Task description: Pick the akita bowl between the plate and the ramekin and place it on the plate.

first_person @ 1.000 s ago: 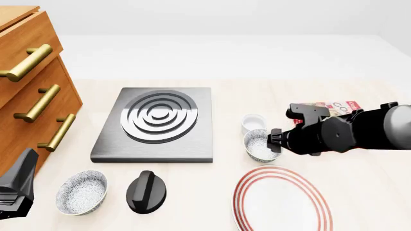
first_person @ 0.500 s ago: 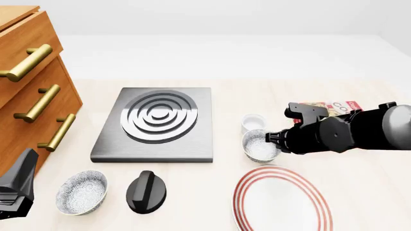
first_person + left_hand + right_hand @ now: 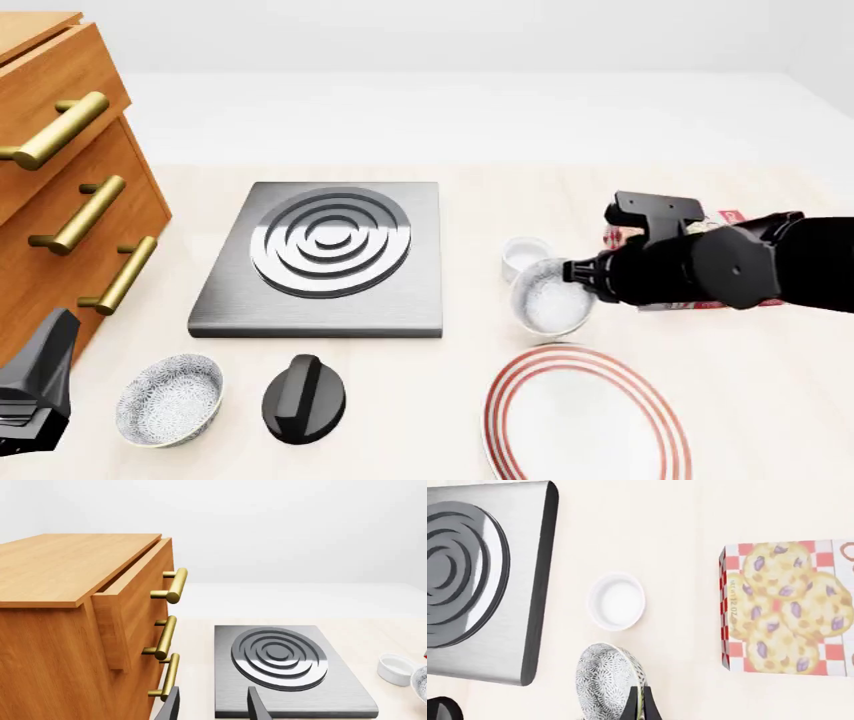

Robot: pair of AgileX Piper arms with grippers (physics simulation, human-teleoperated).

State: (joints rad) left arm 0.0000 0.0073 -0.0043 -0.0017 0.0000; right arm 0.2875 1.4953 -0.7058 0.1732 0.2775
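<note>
The akita bowl (image 3: 550,297) hangs tilted just above the table, between the ramekin (image 3: 525,255) and the red-ringed plate (image 3: 587,420). My right gripper (image 3: 577,272) is shut on the bowl's right rim. In the right wrist view the fingers (image 3: 640,705) pinch the rim of the bowl (image 3: 604,680), whose grey patterned inside faces the camera, and the ramekin (image 3: 617,601) stands just beyond it. My left gripper (image 3: 212,710) is open and holds nothing, low at the front left (image 3: 34,395) beside the drawers.
A second speckled bowl (image 3: 170,398) and a black knob (image 3: 304,397) sit at the front left. The steel burner plate (image 3: 327,250) lies mid-table. A wooden drawer cabinet (image 3: 67,180) stands at the left edge. A cookie box (image 3: 787,627) lies behind my right arm.
The right gripper has closed on the bowl's rim and lifted it off the table, and the bowl now tilts. The arm shifted slightly right and up. The left arm has not moved.
</note>
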